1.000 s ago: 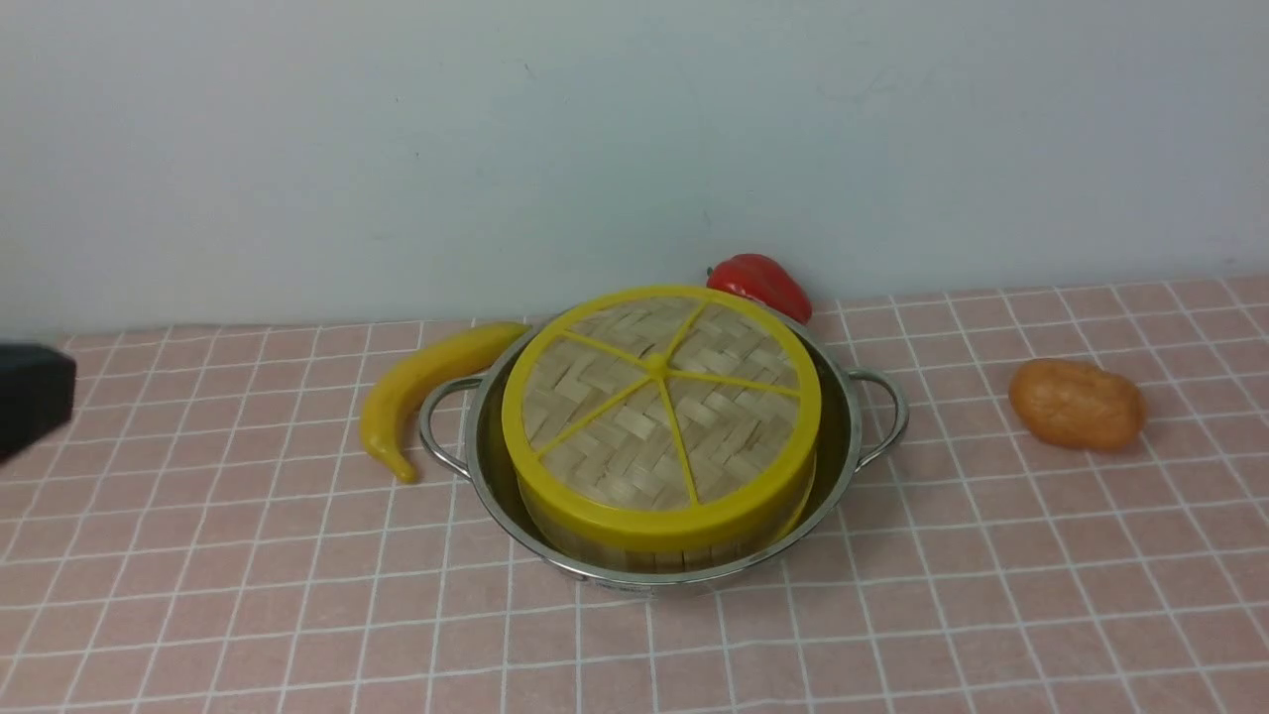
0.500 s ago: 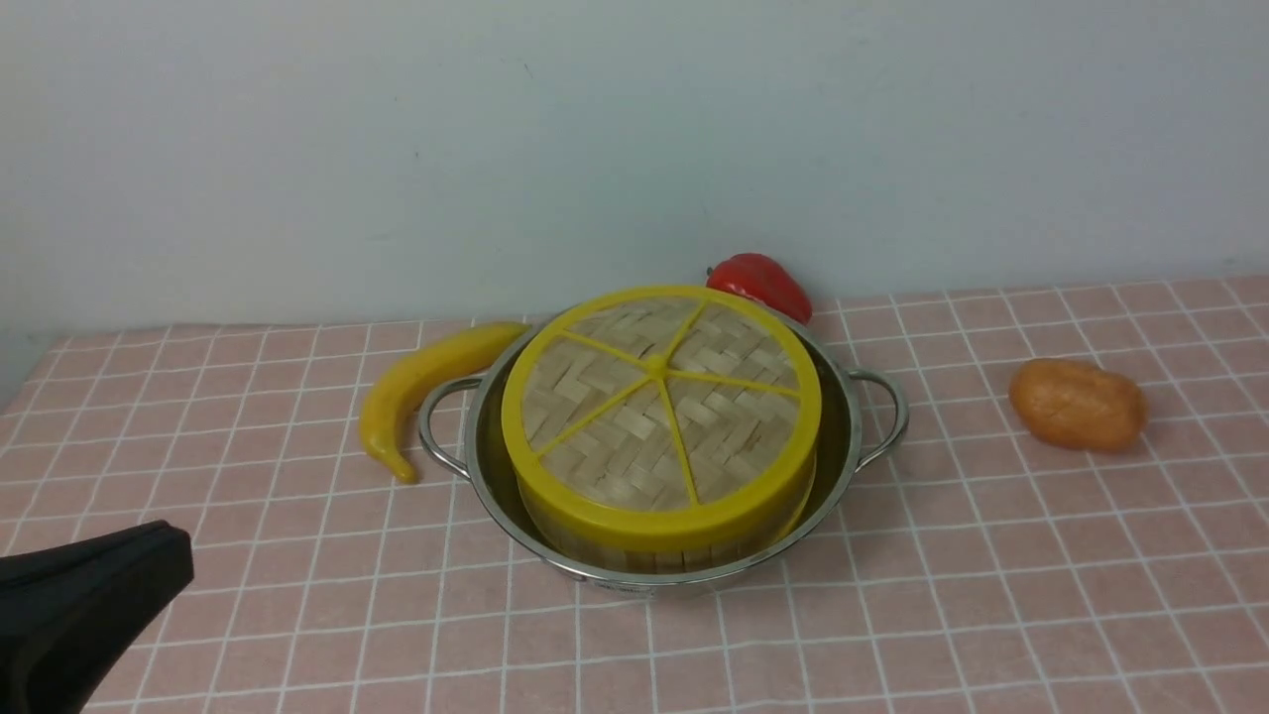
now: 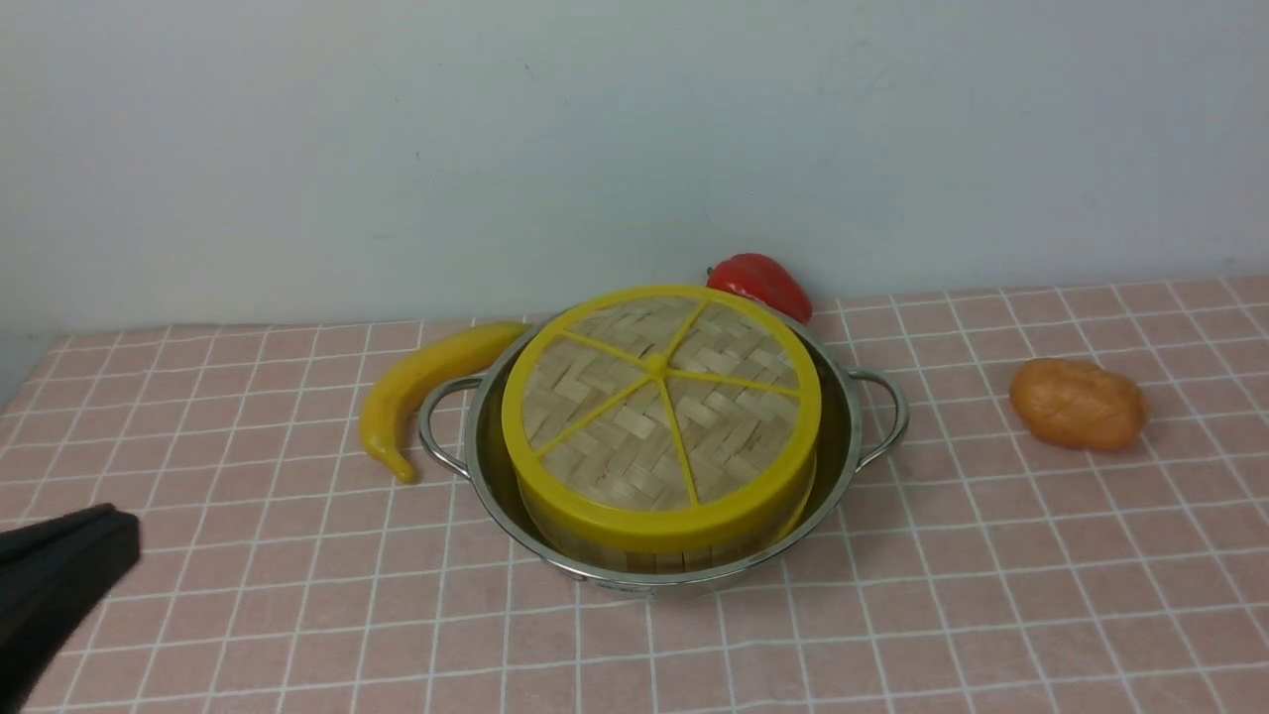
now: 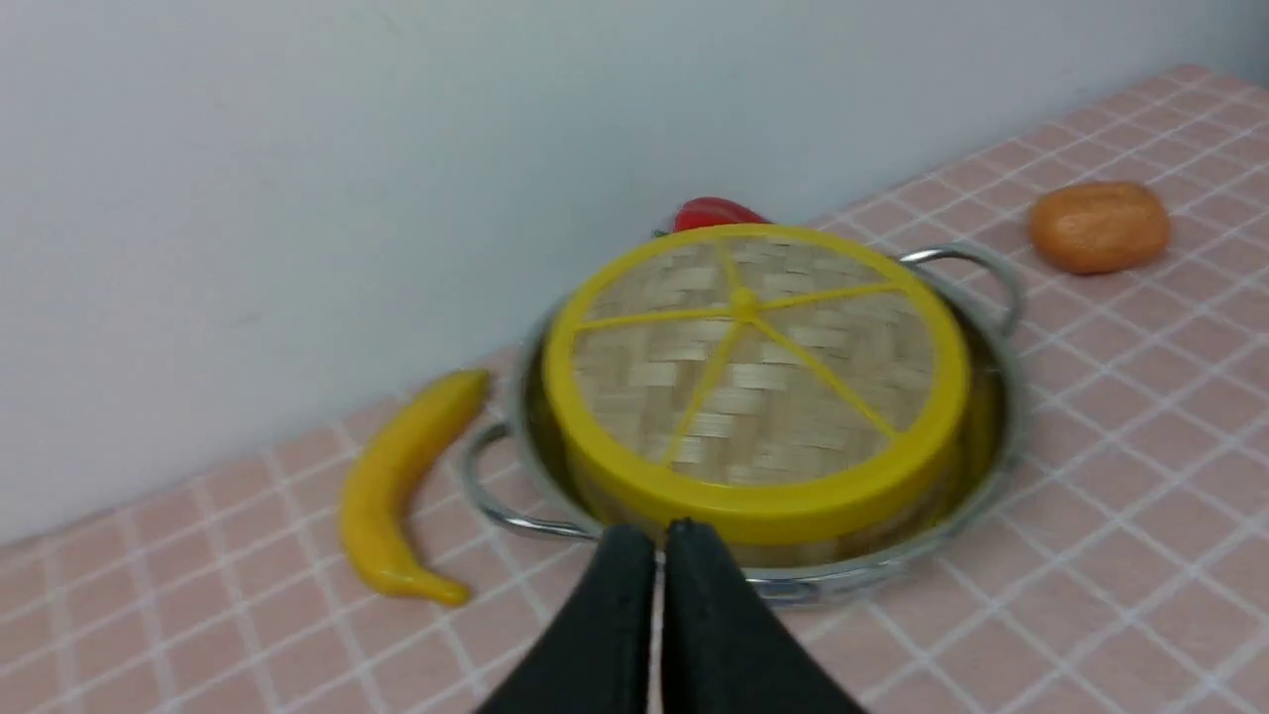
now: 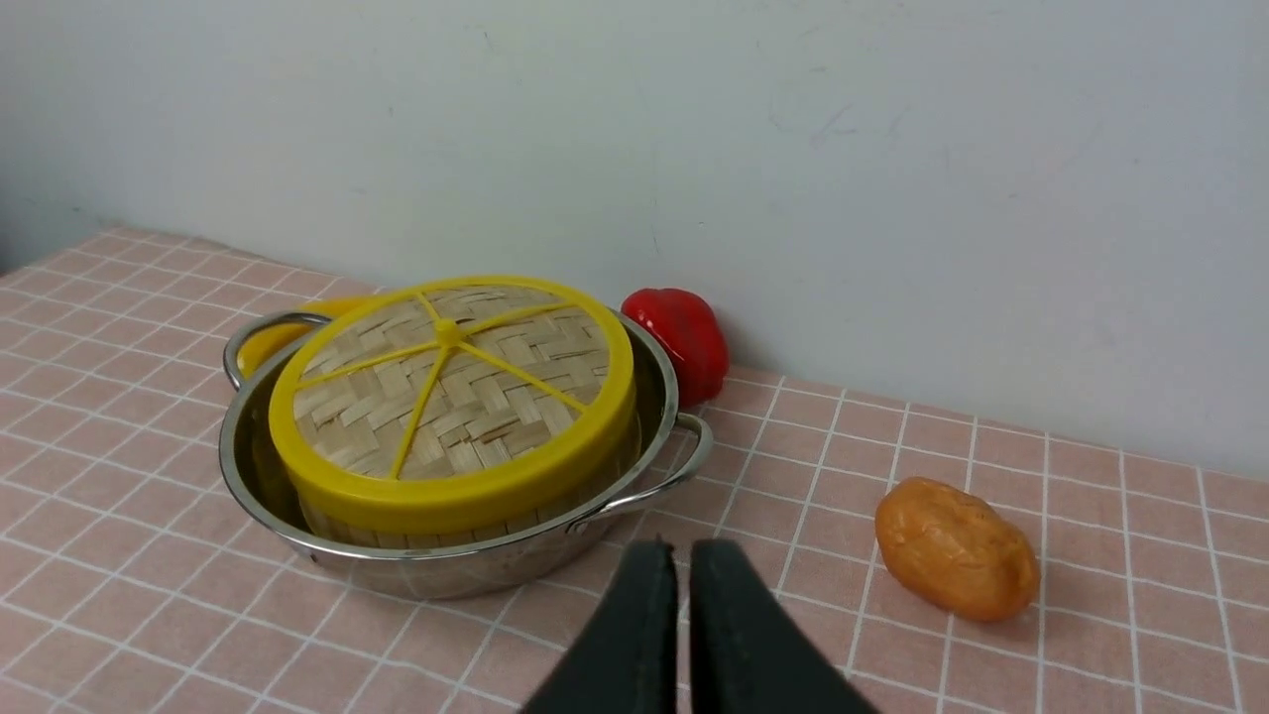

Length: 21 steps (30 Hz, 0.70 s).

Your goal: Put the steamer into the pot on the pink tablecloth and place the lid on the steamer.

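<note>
On the pink tablecloth (image 3: 991, 555): the pot (image 3: 843, 436) is stood, between a toy banana (image 3: 416, 392) and a toy potato (image 3: 1076, 404).
Steamer (image 3: 634, 550): seated inside the pot.
Lid (image 3: 659, 407): laid flat on the steamer.
Left gripper (image 4: 659, 540): jaws nearly closed, nothing held, clear of the pot.
Right gripper (image 5: 684, 560): jaws nearly closed, nothing held.
Progress: both placements are judged done; nothing appears left.

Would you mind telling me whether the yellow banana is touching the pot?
Cannot tell. In the front view the banana ends right at the pot rim, with no clear gap or contact; the blurred left wrist view does not settle it either.
</note>
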Each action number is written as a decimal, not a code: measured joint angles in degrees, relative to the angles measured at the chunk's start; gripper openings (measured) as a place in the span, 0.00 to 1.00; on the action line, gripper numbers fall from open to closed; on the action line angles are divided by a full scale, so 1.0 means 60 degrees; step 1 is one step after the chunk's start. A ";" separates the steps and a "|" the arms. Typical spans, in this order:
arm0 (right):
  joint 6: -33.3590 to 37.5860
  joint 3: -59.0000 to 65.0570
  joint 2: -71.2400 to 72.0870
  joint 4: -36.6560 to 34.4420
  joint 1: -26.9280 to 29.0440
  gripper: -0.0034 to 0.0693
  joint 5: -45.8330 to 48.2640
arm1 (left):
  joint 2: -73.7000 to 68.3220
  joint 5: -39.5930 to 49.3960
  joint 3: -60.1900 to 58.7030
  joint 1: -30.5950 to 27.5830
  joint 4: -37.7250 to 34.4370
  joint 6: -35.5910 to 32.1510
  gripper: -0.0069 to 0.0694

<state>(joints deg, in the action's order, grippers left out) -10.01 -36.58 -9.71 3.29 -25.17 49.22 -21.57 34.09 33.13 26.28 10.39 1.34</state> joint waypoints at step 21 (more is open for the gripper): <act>-0.0008 0.0000 0.0000 -0.0028 0.0000 0.20 -0.0025 | 0.3568 -0.2440 -0.5594 -0.5180 0.0016 0.0696 0.15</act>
<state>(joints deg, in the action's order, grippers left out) -10.06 -36.58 -9.71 3.13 -25.17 49.07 -0.16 19.45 -0.43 -4.80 10.48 5.51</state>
